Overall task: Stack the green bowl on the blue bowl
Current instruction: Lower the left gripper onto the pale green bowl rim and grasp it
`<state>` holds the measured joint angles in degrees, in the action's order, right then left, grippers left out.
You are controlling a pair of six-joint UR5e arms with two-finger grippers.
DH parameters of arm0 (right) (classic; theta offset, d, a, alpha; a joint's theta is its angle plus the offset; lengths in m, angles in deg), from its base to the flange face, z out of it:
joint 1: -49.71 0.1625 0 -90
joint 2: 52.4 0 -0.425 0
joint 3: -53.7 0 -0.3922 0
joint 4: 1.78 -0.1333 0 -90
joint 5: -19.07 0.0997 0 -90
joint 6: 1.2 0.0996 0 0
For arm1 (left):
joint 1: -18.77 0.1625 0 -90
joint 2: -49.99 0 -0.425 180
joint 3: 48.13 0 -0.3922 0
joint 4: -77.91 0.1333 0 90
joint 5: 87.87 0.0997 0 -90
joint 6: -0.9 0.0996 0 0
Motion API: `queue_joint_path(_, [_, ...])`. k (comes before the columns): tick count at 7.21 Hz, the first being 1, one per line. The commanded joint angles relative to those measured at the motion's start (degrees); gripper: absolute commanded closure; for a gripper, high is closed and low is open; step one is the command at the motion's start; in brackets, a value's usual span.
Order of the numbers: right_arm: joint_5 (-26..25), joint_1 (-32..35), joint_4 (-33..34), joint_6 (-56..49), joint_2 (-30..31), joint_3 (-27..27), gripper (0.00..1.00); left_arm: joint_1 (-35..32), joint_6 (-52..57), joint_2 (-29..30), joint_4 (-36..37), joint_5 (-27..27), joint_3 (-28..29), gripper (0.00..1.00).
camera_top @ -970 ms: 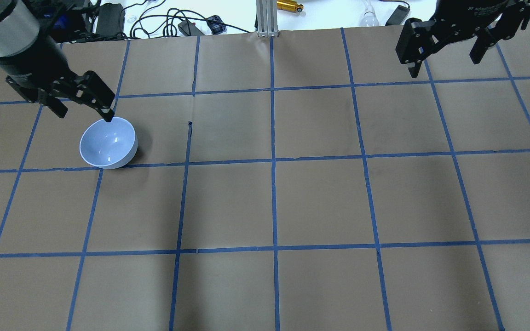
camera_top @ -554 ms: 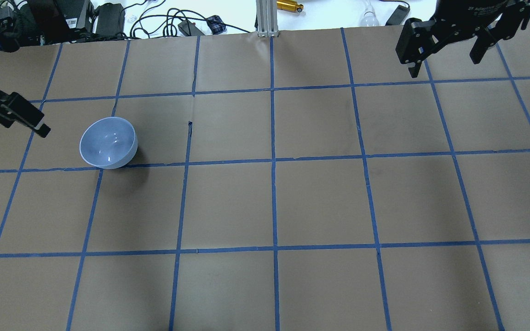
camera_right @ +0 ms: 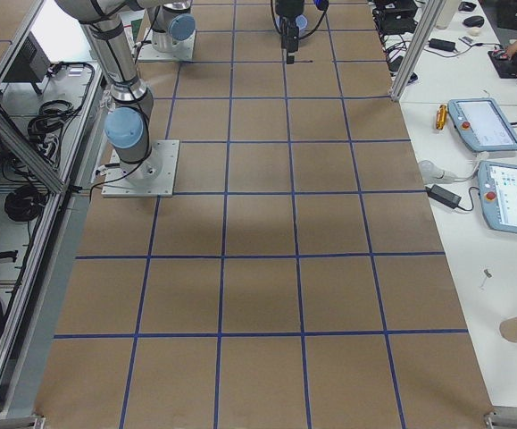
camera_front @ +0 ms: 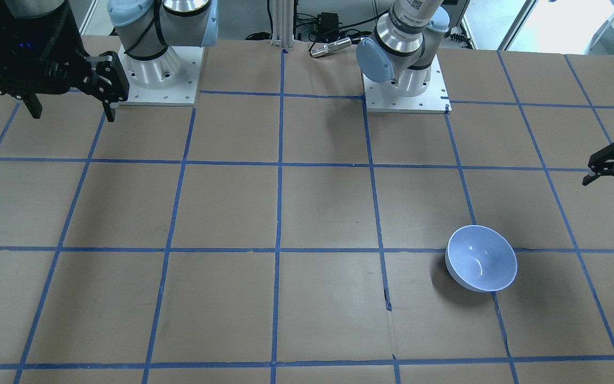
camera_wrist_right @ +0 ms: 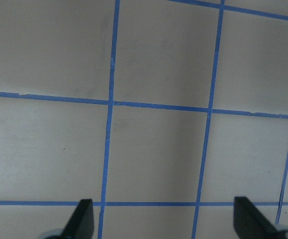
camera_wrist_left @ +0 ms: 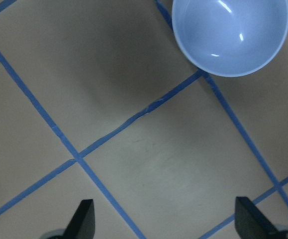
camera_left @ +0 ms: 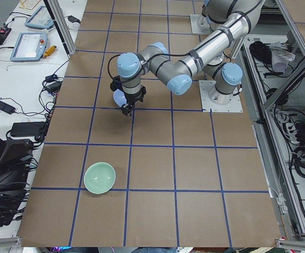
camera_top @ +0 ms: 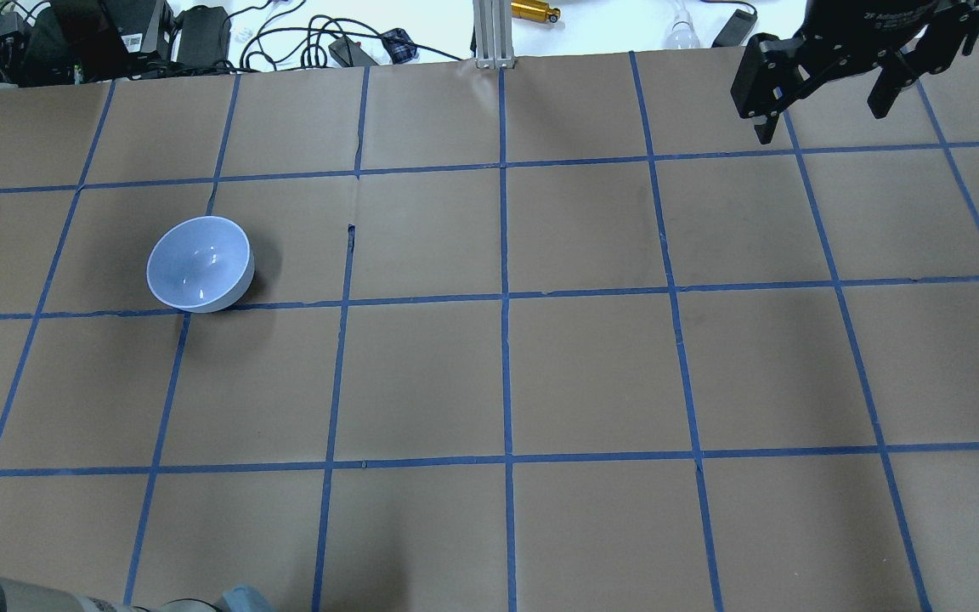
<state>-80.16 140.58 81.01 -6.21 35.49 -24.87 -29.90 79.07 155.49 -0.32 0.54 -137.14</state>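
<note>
While left tool (camera_wrist_left: 163,200) and right tool (camera_wrist_right: 162,200) gape, glossy blue bowl (camera_top: 199,263) upright, mint green bowl (camera_left: 99,178) apart

Overhead, front cams face each other, share blue bowl (camera_top: 199,263), 9 o'clock overhead; wrist cams straight down on tabletop (camera_wrist_right: 153,149).

Right tool (camera_top: 821,119): white lettering on body, too small to read.

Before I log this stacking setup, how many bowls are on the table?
2. The blue bowl sits on the table, on the robot's left side; the green bowl sits apart from it, nearer that end of the table. None seems hidden.
</note>
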Motion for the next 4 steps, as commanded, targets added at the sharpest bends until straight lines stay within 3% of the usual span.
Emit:
queue_joint_path(1, [0.0, 0.0, 0.0, 0.0, 0.0, 0.0, 0.00, 4.2, 9.1, 7.5, 2.9, 0.0, 5.0, 0.00])
queue_joint_path(4, [0.0, 0.0, 0.0, 0.0, 0.0, 0.0, 0.00, 6.5, 22.8, 18.0, 4.5, 0.5, 15.9, 0.00])
